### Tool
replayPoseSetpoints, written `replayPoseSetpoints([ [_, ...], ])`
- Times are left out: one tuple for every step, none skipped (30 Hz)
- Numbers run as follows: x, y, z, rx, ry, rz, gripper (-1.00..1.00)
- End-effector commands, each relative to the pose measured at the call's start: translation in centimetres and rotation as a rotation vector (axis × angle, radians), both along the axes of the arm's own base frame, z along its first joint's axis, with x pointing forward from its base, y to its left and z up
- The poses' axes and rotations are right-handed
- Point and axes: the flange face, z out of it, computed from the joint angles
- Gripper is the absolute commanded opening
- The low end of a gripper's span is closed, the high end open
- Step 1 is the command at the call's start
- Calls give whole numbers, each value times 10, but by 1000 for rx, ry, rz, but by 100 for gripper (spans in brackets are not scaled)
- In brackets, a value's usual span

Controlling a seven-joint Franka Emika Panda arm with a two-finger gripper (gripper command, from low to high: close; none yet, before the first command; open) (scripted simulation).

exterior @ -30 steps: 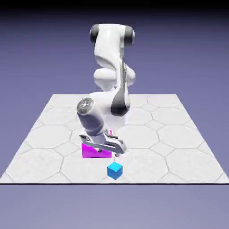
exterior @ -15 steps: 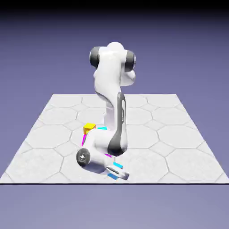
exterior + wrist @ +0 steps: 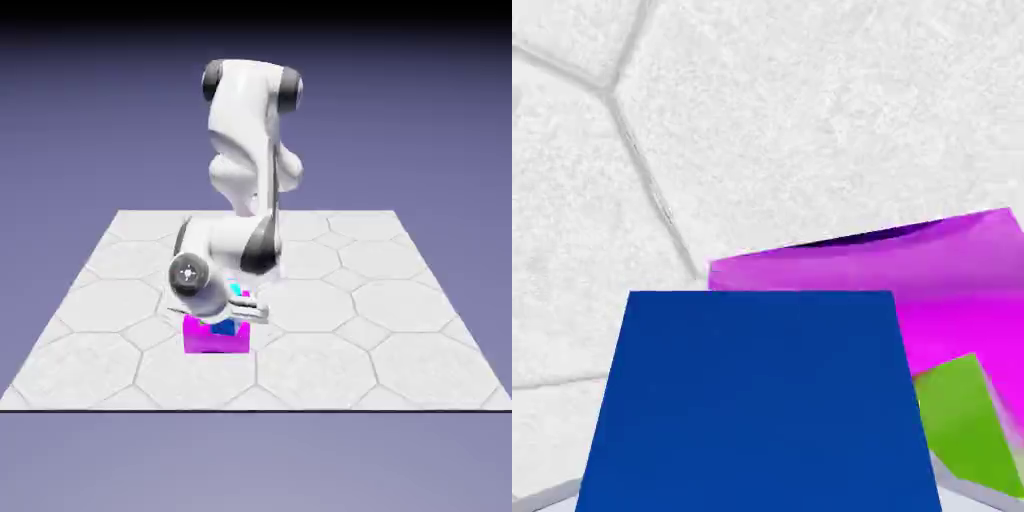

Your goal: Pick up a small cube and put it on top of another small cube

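My gripper is shut on the small cube, which looks dark blue in the hand's shadow. It hangs just over the top of a bigger magenta block, left of the table's middle in the exterior view. In the hand view the small cube fills the lower middle and hides both fingertips. Behind it lies the magenta block, with a green face at its lower right. I cannot tell which thing is the other small cube.
A small cyan patch shows just behind the hand, mostly hidden by the arm. The white hexagon-patterned table spreads out to the exterior view's right, and its front edge runs close below the magenta block.
The gripper dropped to the blue cube at the table's front edge and shut on it. It then lifted the cube and carried it back over the magenta block.
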Motion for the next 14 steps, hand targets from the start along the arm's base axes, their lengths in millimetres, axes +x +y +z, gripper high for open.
replayPoseSetpoints([
  [-9, -3, 8, -1, 5, 54, -100],
  [-18, -5, 17, 0, 12, 106, -100],
  [-28, -8, 24, 2, 19, 157, -100],
  [-37, -10, 32, 4, 27, 209, -100],
  [-42, -12, 35, 5, 32, 235, -100],
  [-42, -12, 35, 5, 32, 235, -100],
  [-50, -13, 22, 4, 32, 235, -100],
  [-58, -15, 8, 4, 32, 235, -100],
  [-66, -16, -5, 4, 32, 235, -100],
  [-75, -17, -17, 5, 32, 235, -100],
  [-77, -17, -20, 5, 32, 235, -100],
  [-77, -17, -20, 5, 32, 235, 100],
  [-77, -17, -20, 5, 32, 235, 100],
  [-68, -16, -7, 4, 32, 235, 100],
])
